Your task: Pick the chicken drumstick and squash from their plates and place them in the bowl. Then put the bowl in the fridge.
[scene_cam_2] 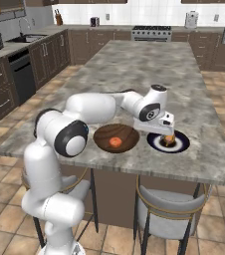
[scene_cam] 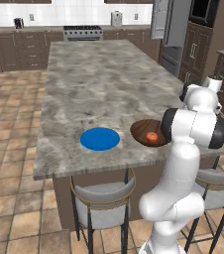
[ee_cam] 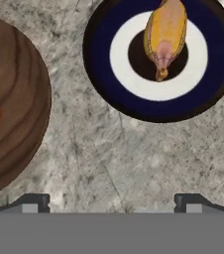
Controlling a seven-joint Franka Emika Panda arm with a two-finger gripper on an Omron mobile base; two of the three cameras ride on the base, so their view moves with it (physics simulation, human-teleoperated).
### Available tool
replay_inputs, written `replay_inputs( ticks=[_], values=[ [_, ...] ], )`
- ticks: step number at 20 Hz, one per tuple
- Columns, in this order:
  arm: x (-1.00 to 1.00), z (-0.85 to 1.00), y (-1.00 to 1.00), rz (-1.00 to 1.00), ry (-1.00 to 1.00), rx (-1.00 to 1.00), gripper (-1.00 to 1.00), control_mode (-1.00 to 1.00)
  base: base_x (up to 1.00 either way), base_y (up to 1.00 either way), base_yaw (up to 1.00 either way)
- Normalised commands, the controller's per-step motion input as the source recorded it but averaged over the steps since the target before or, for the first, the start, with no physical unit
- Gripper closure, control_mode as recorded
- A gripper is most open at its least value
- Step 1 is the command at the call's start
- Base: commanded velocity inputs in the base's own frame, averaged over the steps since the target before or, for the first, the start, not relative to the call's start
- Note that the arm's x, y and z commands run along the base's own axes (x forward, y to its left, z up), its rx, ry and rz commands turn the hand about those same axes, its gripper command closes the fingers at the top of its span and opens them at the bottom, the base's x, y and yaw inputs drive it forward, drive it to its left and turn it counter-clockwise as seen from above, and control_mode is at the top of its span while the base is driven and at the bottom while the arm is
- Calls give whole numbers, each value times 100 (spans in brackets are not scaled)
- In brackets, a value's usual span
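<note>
We stand at a long kitchen island (scene_cam: pixel 99 79) with a mottled grey stone top, set on a floor of tan tiles, with dark brown cabinets (scene_cam_2: pixel 45 55) along the walls, a steel range (scene_cam: pixel 83 32) at the far end, and the tall grey fridge (scene_cam: pixel 172 34) off to the right of the left base view. Two grey-cushioned stools (scene_cam: pixel 103 203) are tucked under the near edge. On the top, near that edge, we see three round things in a row: the bright blue bowl (scene_cam: pixel 100 139), bare; the dark brown wooden plate (scene_cam_2: pixel 116 137), which holds a small orange-red item (scene_cam_2: pixel 115 142) that may be the squash, though we cannot be sure; and a dark-rimmed plate (ee_cam: pixel 104 74) with a white ring and a dark centre. On this last plate lies the golden-brown chicken drumstick (ee_cam: pixel 165 34), its narrow end pointing toward the hand in the hand view. The wooden plate and the dark-rimmed plate sit just beside each other, apart, with bare stone between them. Our gripper (scene_cam_2: pixel 163 130) hangs above the dark-rimmed plate, jaws spread wide and holding nothing; in the hand view the two dark fingertips (ee_cam: pixel 34 202) frame bare stone below the plate.
</note>
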Motion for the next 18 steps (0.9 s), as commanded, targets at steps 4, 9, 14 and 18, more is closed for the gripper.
replay_inputs(
  ticks=[4,9,14,18],
  values=[
    [29,-5,-45,-18,-5,3,-100,-100,0,0,0],
    [45,-10,-18,-14,-11,0,-100,-100,0,0,0],
    [44,-16,-13,-8,-4,-2,-100,-100,0,0,0],
    [34,-28,-16,-1,-2,-9,-100,-100,0,0,0]
  ],
)
